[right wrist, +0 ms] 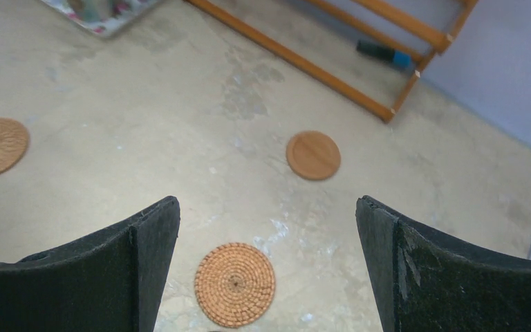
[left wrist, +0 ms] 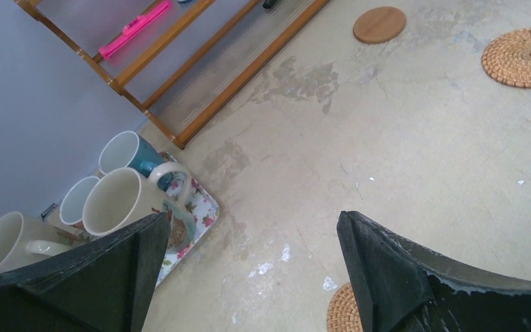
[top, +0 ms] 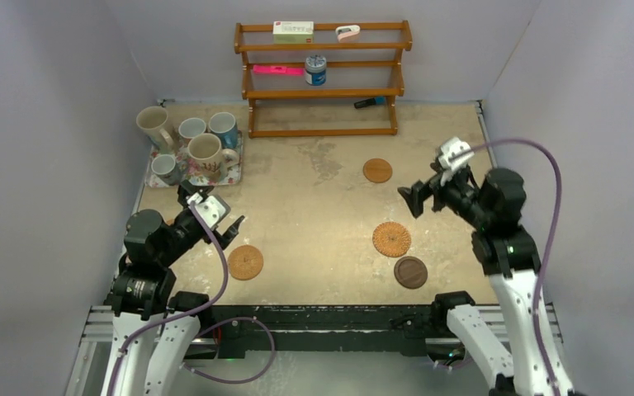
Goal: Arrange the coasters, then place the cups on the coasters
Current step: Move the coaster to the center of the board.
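Both arms are hovering above the table (top: 314, 206) right now, and nothing is being held. The left gripper (top: 213, 211), at the lower left of the top view, is hanging with its jaws spread wide. In its wrist view the two dark fingers (left wrist: 110, 277) are framing bare tabletop, with nothing between them. The right gripper (top: 421, 191), at centre right, is also gaping wide and carrying nothing. It is looking down from its wrist view over a woven coaster (right wrist: 235, 283) and a smooth tan coaster (right wrist: 312, 155).

The coasters are lying scattered in the top view:
- The smooth tan one (top: 377, 171) is sitting right of centre.
- The woven one (top: 391, 239) is lying below it.
- A dark brown coaster (top: 410, 272) is sitting just beside the woven one, toward the lower edge.
- Another tan coaster (top: 245, 262) is resting at lower left, near the left gripper.

The mugs (top: 206, 151) are crowding together on the floral tray (top: 215, 175) at the upper left. None of them is sitting on a coaster. A wooden rack (top: 322, 92) is standing at the top centre, with a tin can (top: 315, 70) on its middle shelf.
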{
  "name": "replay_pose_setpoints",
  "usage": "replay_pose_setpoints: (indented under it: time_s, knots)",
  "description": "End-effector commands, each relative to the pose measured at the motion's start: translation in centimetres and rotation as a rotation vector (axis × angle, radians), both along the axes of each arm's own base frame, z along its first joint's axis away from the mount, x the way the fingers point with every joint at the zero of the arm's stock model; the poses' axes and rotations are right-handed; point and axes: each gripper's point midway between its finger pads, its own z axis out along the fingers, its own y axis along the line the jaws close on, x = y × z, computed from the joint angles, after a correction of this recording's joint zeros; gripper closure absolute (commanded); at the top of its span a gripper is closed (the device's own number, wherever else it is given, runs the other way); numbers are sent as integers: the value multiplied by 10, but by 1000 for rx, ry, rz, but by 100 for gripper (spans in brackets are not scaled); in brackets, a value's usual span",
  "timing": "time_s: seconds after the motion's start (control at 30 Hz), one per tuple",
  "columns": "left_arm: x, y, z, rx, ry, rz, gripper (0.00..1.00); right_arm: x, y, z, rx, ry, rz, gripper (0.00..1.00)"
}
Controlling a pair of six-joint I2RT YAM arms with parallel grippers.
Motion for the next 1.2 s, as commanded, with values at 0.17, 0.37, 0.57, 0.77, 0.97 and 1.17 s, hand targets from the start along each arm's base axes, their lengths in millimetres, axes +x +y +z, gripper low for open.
replay_pose_setpoints:
  time_s: [0.17, 0.37, 0.57, 0.77, 0.97, 1.17]
  knots:
    - [3, 9, -18, 14, 16, 55, 1, 53, -9, -64, -96, 297, -141, 1]
    - [5, 6, -25, 16, 50, 38, 1, 35, -1, -86, -195, 317, -119, 1]
    - [4, 9, -21, 11, 31, 59, 2, 21, -1, -113, -233, 342, -81, 1]
    - [2, 8, -22, 14, 29, 49, 2, 22, -3, -126, -266, 351, -90, 1]
    - [2, 8, -23, 17, 27, 46, 2, 22, -6, -125, -284, 328, -114, 1]
    - [2, 9, -24, 18, 28, 51, 2, 15, -12, -103, -251, 244, -143, 1]
